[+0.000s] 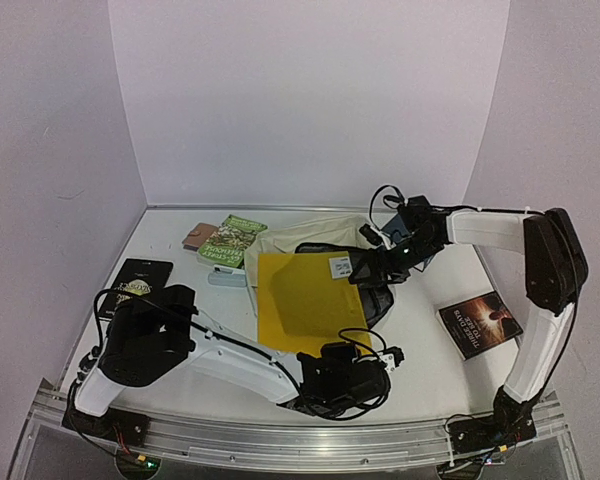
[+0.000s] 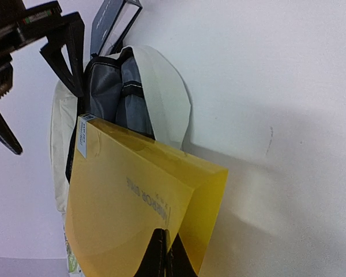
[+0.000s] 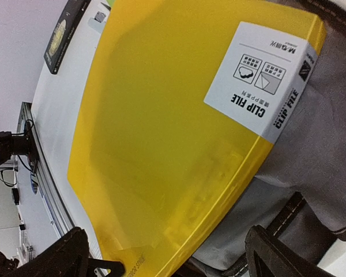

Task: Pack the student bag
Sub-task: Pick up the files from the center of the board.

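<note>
The cream student bag (image 1: 310,238) is shown lying at the table's centre, its grey-lined mouth turned toward 3 o'clock, with a yellow clip file (image 1: 302,300) resting at that mouth. The file's 5 o'clock corner is pinched by the tightly closed left gripper (image 1: 358,348). The right gripper (image 1: 378,268) is held wide apart and empty over the file's 1 o'clock corner.

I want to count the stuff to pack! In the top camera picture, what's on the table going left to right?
black book → small brown book → green book → yellow clip file → dark book
</note>
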### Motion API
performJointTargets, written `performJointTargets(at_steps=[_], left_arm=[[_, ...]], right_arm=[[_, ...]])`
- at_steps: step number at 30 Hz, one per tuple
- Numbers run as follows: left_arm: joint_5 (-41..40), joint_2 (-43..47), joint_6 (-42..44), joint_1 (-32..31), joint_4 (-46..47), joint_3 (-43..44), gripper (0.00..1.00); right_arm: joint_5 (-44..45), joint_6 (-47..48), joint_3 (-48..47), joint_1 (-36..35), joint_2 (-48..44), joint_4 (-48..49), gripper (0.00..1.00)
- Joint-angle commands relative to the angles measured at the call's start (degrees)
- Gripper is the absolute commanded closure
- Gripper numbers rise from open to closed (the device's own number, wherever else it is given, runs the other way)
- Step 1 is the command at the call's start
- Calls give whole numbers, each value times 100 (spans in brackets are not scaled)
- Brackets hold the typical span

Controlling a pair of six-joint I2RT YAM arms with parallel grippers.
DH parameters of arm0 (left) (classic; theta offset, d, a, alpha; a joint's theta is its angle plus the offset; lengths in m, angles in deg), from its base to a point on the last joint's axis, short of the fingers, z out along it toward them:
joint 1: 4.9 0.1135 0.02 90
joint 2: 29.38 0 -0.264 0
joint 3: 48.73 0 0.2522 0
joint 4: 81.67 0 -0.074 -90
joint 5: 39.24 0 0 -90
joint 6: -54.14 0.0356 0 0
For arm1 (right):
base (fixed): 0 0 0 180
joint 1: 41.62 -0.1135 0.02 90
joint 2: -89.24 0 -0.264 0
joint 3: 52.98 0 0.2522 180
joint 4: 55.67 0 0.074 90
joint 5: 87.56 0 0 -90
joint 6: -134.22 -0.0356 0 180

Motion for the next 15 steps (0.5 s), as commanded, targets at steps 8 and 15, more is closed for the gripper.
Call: performJointTargets(at_steps=[8, 15], left_arm=[[-22, 269, 1217, -241, 2414, -765, 100], [-241, 193, 1621, -301, 3094, -1034, 100]], right_arm=[[-214, 115, -135, -43, 673, 163, 12], [-551, -11, -269, -39, 1066, 287, 27]])
